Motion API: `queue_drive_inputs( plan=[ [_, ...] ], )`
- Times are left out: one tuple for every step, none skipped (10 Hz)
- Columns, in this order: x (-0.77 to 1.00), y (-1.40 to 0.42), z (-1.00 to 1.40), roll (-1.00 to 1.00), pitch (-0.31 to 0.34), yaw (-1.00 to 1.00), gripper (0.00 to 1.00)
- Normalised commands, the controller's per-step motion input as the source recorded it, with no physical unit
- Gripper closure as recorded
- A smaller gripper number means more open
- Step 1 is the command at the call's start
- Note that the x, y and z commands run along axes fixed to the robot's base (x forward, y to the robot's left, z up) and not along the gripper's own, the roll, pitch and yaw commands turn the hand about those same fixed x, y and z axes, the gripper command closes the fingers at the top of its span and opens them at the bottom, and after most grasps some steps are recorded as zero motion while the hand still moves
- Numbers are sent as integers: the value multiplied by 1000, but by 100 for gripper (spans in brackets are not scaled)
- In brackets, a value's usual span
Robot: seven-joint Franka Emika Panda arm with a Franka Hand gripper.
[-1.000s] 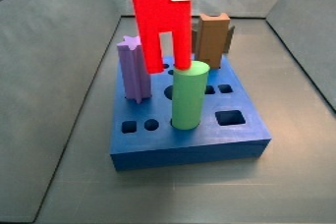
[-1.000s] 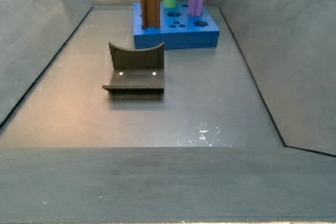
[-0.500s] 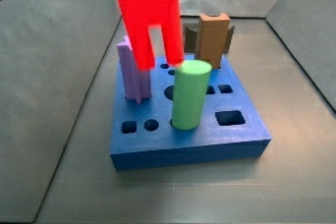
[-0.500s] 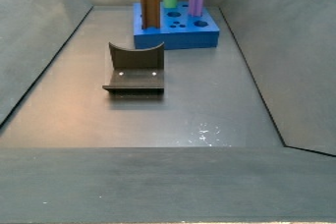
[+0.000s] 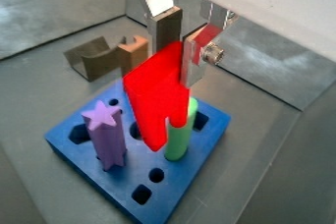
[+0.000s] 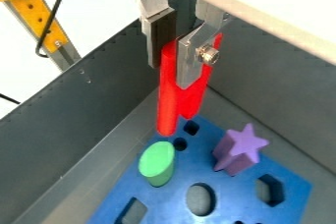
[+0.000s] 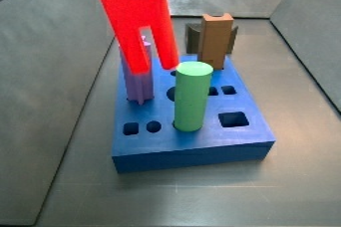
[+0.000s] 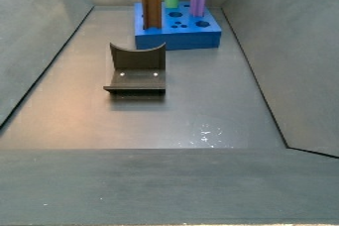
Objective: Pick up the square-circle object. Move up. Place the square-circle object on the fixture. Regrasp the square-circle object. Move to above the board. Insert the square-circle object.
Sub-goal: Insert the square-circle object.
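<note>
Two fingers (image 6: 155, 24) of the gripper (image 6: 175, 39) are clamped on the red peg (image 6: 175, 95), held above the board (image 6: 296, 204).

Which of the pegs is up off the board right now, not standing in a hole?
The red square-circle object: it hangs clamped in the hand above the board. The green cylinder, purple star peg and brown peg stand in it.
</note>
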Motion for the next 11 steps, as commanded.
queue_drive_inputs(
  plan=[
    [343,77,-571,77,-1,0,100],
    [0,426,-431,66,-64,120,100],
    [0,351,-266,14,-40,363,100],
    [0,6,-271,29,-104,551,100],
    [-234,-154,-329,134,-180,771,100],
    [-334,-280,-303,77,-253,697,100],
    [0,0,0,0,10,0,100],
    [0,0,-111,0,-3,0,100],
    [280,0,-357,-20,-14,-31,100],
    [351,0,-526,-21,0,-26,100],
    [151,-14,-46,-54,-27,0,100]
  ],
)
